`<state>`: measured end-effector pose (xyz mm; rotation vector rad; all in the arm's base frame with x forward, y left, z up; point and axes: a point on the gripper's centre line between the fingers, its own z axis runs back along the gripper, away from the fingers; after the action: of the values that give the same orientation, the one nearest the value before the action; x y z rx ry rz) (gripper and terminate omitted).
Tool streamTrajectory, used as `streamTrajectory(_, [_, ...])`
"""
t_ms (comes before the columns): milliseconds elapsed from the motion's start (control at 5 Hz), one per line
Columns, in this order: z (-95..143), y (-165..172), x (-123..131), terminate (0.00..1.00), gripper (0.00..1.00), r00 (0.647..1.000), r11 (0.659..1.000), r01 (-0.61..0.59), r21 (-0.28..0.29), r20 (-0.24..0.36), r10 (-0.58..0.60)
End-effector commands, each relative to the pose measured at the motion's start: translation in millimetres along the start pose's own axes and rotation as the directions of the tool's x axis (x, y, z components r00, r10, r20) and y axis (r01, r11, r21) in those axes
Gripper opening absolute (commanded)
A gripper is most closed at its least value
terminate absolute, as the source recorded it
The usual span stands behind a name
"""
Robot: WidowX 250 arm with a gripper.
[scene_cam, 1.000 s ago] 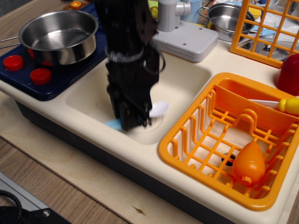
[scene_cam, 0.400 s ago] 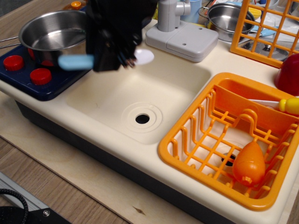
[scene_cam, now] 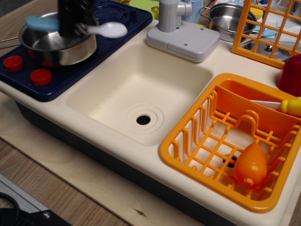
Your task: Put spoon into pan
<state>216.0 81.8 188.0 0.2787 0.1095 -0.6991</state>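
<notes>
The gripper [scene_cam: 75, 22] is now hanging over the pan [scene_cam: 59, 37], having lifted out of the sink basin [scene_cam: 141, 92] and swung left across the counter — it is pinching the spoon [scene_cam: 77, 27] at mid-handle, blue end pointing left and white bowl end jutting right past the pan's rim. The carry is looking nearly finished; lowering and letting go is likely what remains. The toy sink unit is sitting on a wooden bench [scene_cam: 61, 188], with an orange dish rack [scene_cam: 188, 141] at right holding an orange toy [scene_cam: 250, 165].
</notes>
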Motion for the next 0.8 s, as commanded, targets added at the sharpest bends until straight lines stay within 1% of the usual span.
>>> streamTrajectory(0, [3.5,41.8,-17.3,0.00,0.00,0.997,0.998,0.050,0.032,0.051,-0.052])
streamTrajectory(200, [-2.6,45.8,-14.6,0.00,1.00,0.988,0.991,0.119,0.059,0.089,-0.123])
streamTrajectory(600, [-2.6,45.8,-14.6,0.00,1.00,0.988,0.991,0.119,0.059,0.089,-0.123])
